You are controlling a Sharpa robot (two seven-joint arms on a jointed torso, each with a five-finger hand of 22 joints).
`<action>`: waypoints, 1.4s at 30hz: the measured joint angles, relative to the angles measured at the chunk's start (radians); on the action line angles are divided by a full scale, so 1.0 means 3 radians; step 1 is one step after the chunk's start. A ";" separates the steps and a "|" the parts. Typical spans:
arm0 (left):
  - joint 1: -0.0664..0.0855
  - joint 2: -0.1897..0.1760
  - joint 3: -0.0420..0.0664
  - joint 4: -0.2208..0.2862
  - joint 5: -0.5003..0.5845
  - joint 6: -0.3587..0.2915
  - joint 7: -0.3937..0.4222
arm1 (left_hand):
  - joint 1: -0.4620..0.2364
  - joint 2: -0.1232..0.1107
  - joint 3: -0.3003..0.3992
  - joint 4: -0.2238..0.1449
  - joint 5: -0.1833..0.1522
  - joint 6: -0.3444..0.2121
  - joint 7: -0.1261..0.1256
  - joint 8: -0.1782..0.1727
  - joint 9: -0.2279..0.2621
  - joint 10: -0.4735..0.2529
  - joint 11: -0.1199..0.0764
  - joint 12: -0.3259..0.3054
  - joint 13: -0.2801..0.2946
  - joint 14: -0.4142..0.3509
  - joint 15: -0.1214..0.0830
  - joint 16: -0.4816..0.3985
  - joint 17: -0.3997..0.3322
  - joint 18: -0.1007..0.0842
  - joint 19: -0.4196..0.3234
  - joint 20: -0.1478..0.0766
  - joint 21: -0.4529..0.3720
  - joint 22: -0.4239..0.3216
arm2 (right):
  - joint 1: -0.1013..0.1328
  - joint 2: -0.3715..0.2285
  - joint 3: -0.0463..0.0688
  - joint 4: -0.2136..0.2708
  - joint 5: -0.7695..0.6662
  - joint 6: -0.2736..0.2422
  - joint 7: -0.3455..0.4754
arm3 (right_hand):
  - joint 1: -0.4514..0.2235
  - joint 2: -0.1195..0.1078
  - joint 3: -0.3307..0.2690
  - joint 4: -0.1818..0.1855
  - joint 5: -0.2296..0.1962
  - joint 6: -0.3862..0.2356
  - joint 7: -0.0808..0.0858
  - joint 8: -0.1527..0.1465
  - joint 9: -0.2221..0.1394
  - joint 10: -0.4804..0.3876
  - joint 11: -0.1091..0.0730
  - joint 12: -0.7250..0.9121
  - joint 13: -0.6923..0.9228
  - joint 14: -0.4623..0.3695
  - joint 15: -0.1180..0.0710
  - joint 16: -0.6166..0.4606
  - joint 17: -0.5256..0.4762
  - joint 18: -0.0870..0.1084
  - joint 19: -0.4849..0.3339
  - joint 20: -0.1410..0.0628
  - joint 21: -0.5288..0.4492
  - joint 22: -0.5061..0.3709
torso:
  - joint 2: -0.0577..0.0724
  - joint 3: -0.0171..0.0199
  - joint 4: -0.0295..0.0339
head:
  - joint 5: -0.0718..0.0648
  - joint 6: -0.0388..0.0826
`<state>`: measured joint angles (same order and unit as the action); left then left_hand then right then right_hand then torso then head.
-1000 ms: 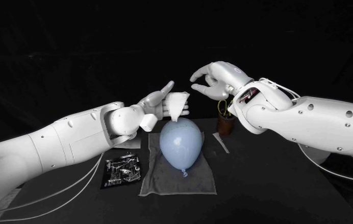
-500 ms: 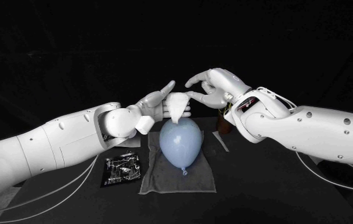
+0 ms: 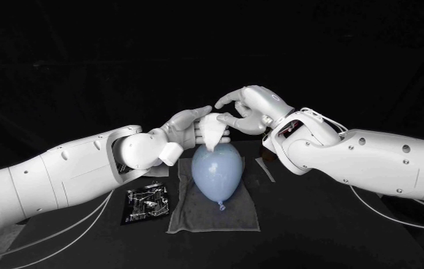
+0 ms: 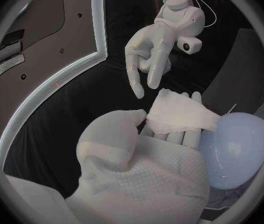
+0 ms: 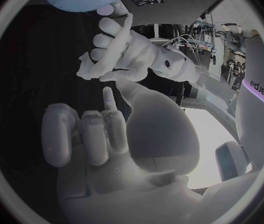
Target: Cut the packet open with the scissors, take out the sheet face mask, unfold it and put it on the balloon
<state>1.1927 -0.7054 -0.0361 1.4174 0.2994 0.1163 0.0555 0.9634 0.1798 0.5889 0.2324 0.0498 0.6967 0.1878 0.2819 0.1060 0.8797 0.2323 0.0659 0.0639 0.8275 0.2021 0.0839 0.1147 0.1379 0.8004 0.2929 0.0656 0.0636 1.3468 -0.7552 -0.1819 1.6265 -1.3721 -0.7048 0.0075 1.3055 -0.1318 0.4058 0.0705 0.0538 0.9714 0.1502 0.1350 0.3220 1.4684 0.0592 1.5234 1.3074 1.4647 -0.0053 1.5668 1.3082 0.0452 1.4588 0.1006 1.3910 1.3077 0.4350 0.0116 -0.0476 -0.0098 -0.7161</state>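
You'll find the folded sheet face mask (image 3: 212, 129) lying on the left hand's open fingers, held in the air just above the far end of the pale blue balloon (image 3: 217, 171). The right hand (image 3: 249, 108) hovers at the mask's upper edge, grasping nothing, and its loose, parted fingertips (image 4: 136, 90) hang just short of the sheet. The balloon lies on a grey cloth (image 3: 190, 217), and the packet (image 3: 146, 203) sits beside the cloth on the black table (image 3: 327, 220).

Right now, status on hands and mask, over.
Left hand holds folded mask above balloon. Right hand open, fingers at mask's edge, not yet gripping. Packet off to the side, nothing in the way.
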 measured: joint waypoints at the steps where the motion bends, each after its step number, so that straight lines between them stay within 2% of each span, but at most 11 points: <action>1: 0.0000 -0.0003 0.0000 0.0008 0.0000 0.0001 0.0002 | -0.0030 -0.0014 0.0068 -0.0006 0.0000 0.0007 0.0000 -0.0007 0.0000 0.0000 0.0000 0.0000 0.0000 0.0000 0.0000 -0.0003 0.0000 0.0000 0.0000 0.0000 0.0000 0.0000 | -0.0001 0.0003 0.0000 -0.0004 -0.0008 0.0001 -0.0004 | 0.0000 0.0000 0.0000 0.0000 0.0000 0.0000 0.0000 0.0000 0.0000 0.0000 0.0000 0.0000 0.0000 0.0000 0.0000 0.0000 0.0000 0.0000 0.0000 0.0000 0.0000 0.0000 | 0.0000 0.0000 0.0000 | 0.0002 -0.0001; 2: 0.0000 -0.0008 0.0000 0.0021 -0.0001 0.0003 0.0006 | -0.0193 -0.0102 0.0325 -0.0032 0.0000 0.0039 0.0001 -0.0034 0.0000 0.0000 0.0000 0.0000 0.0000 0.0000 0.0000 -0.0016 0.0000 0.0000 0.0000 0.0000 0.0000 0.0000 | -0.0002 0.0007 0.0000 -0.0011 -0.0021 0.0003 -0.0011 | -0.0010 -0.0010 0.0000 0.0000 0.0000 0.0000 0.0000 0.0000 -0.0003 0.0000 0.0000 0.0000 0.0001 0.0000 0.0000 0.0000 0.0000 0.0000 0.0000 0.0000 0.0000 0.0000 | 0.0001 0.0000 0.0000 | 0.0003 -0.0003; 4: 0.0000 -0.0019 0.0000 0.0047 -0.0002 0.0006 0.0016 | -0.0308 -0.0147 0.0541 -0.0066 0.0000 0.0054 0.0006 -0.0052 0.0000 0.0000 0.0000 0.0000 0.0000 0.0006 -0.0006 -0.0022 -0.0003 0.0000 0.0000 0.0000 0.0000 0.0000 | -0.0007 0.0017 -0.0002 -0.0023 -0.0049 0.0010 -0.0028 | -0.0013 -0.0013 0.0000 0.0000 0.0000 0.0000 0.0000 0.0000 -0.0003 0.0000 0.0000 0.0000 0.0001 0.0000 0.0000 -0.0001 0.0000 0.0000 0.0000 0.0000 0.0000 0.0001 | 0.0002 0.0000 0.0000 | 0.0007 -0.0009; 7: -0.0001 -0.0028 0.0000 0.0073 -0.0004 0.0009 0.0030 | -0.0408 -0.0186 0.0743 -0.0116 0.0000 0.0096 0.0012 -0.0052 0.0001 0.0012 -0.0012 0.0000 0.0000 0.0019 -0.0005 -0.0022 -0.0003 0.0000 0.0000 0.0000 0.0000 0.0000 | -0.0015 0.0028 -0.0006 -0.0030 -0.0082 0.0023 -0.0047 | -0.0013 -0.0013 0.0000 0.0000 0.0000 0.0000 0.0000 0.0000 -0.0003 0.0000 0.0000 0.0000 0.0002 0.0000 0.0000 -0.0001 0.0000 0.0000 0.0000 0.0000 0.0000 0.0001 | 0.0001 -0.0001 0.0000 | 0.0010 -0.0017; 12: -0.0001 -0.0041 0.0000 0.0096 -0.0005 0.0010 0.0055 | -0.0520 -0.0190 0.0915 -0.0161 0.0000 0.0125 0.0018 -0.0064 0.0009 0.0012 -0.0012 0.0000 0.0000 0.0024 0.0000 -0.0022 -0.0006 0.0000 0.0000 0.0000 0.0000 0.0000 | -0.0034 0.0031 -0.0010 -0.0025 -0.0139 0.0055 -0.0079 | -0.0013 -0.0013 0.0000 0.0000 0.0000 0.0000 0.0000 0.0000 -0.0003 0.0000 0.0000 -0.0001 0.0002 -0.0001 0.0000 -0.0008 -0.0001 0.0000 -0.0001 0.0000 0.0000 0.0001 | -0.0003 0.0000 -0.0002 | 0.0018 -0.0034; 22: -0.0002 -0.0048 -0.0002 0.0101 -0.0008 0.0008 0.0082 | -0.0580 -0.0206 0.1000 -0.0200 0.0000 0.0155 0.0024 -0.0077 0.0012 0.0036 -0.0012 0.0000 0.0000 0.0024 0.0000 -0.0022 -0.0006 0.0000 0.0000 0.0000 0.0000 0.0000 | -0.0048 -0.0030 -0.0011 0.0054 -0.0206 0.0090 -0.0108 | 0.0000 -0.0026 0.0000 0.0000 0.0000 0.0044 -0.0007 -0.0001 -0.0001 0.0000 0.0000 -0.0002 0.0002 -0.0001 0.0001 0.0002 -0.0003 0.0000 -0.0001 0.0000 -0.0001 0.0000 | -0.0008 0.0000 -0.0006 | 0.0013 -0.0047; 31: -0.0003 -0.0047 -0.0004 0.0100 -0.0012 0.0005 0.0084 | -0.0598 -0.0188 0.1029 -0.0209 0.0000 0.0179 0.0024 -0.0077 0.0018 0.0036 -0.0012 0.0000 0.0000 0.0036 -0.0012 -0.0022 -0.0006 0.0000 0.0000 0.0000 0.0000 0.0000 | -0.0061 -0.0046 -0.0010 0.0079 -0.0270 0.0088 -0.0108 | 0.0020 -0.0044 0.0023 -0.0006 0.0001 0.0150 -0.0052 0.0027 0.0011 -0.0001 -0.0001 0.0040 0.0000 -0.0001 0.0001 0.0001 -0.0001 0.0000 0.0015 -0.0017 0.0017 -0.0001 | -0.0008 0.0000 -0.0002 | 0.0013 -0.0049; 34: -0.0004 -0.0046 -0.0005 0.0100 -0.0013 0.0002 0.0084 | -0.0600 -0.0186 0.1038 -0.0220 0.0000 0.0178 0.0024 -0.0078 0.0017 0.0036 -0.0012 0.0000 0.0000 0.0036 -0.0012 -0.0022 -0.0006 0.0000 0.0000 0.0000 0.0000 0.0000 | -0.0064 -0.0051 -0.0009 0.0078 -0.0292 0.0084 -0.0103 | 0.0082 0.0002 0.0055 -0.0035 0.0000 0.0208 -0.0073 0.0052 0.0019 -0.0012 -0.0013 0.0051 0.0000 0.0000 -0.0015 0.0000 0.0000 0.0000 0.0017 -0.0020 0.0028 0.0000 | -0.0007 0.0000 -0.0002 | 0.0013 -0.0049; 40: -0.0004 -0.0046 -0.0005 0.0098 -0.0014 -0.0001 0.0081 | -0.0621 -0.0185 0.1069 -0.0232 0.0000 0.0178 0.0024 -0.0081 0.0017 0.0035 -0.0012 0.0000 0.0000 0.0036 -0.0011 -0.0022 -0.0006 0.0000 0.0007 -0.0007 0.0000 -0.0001 | -0.0066 -0.0059 -0.0009 0.0076 -0.0334 0.0087 -0.0100 | 0.0110 0.0004 0.0075 -0.0055 0.0001 0.0271 -0.0090 0.0078 0.0034 -0.0011 -0.0037 0.0060 0.0002 0.0007 -0.0033 -0.0001 0.0000 0.0000 0.0024 -0.0037 0.0039 0.0001 | -0.0006 -0.0001 -0.0002 | 0.0013 -0.0049; 42: -0.0005 -0.0046 -0.0006 0.0098 -0.0015 -0.0003 0.0080 | -0.0624 -0.0188 0.1069 -0.0233 0.0000 0.0178 0.0024 -0.0082 0.0018 0.0035 -0.0012 0.0000 0.0000 0.0036 -0.0012 -0.0022 -0.0006 0.0000 0.0022 -0.0005 0.0000 0.0000 | -0.0067 -0.0060 -0.0009 0.0074 -0.0351 0.0097 -0.0102 | 0.0137 0.0031 0.0109 -0.0072 0.0001 0.0299 -0.0117 0.0100 0.0039 0.0000 -0.0049 0.0060 0.0002 0.0001 -0.0049 -0.0002 0.0000 0.0000 0.0024 -0.0037 0.0039 0.0001 | -0.0006 -0.0001 -0.0002 | 0.0013 -0.0049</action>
<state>1.1913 -0.7192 -0.0378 1.4469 0.2950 0.1155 0.0795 0.7762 0.1234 0.9096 0.1626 0.0498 0.7501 0.1950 0.2573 0.1113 0.8903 0.2286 0.0660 0.0640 0.8382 0.1986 0.0773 0.1129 0.1380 0.8069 0.2915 0.0655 0.0635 1.3267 -0.7732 -0.1845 1.6487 -1.4772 -0.6758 -0.0231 1.3466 -0.1226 0.4386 0.0489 0.0540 1.0610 0.1150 0.1648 0.3338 1.4685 0.0445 1.5413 1.3080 1.4650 -0.0200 1.5662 1.3081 0.0451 1.4660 0.0894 1.4029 1.3081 0.4331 0.0113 -0.0481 -0.0059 -0.7307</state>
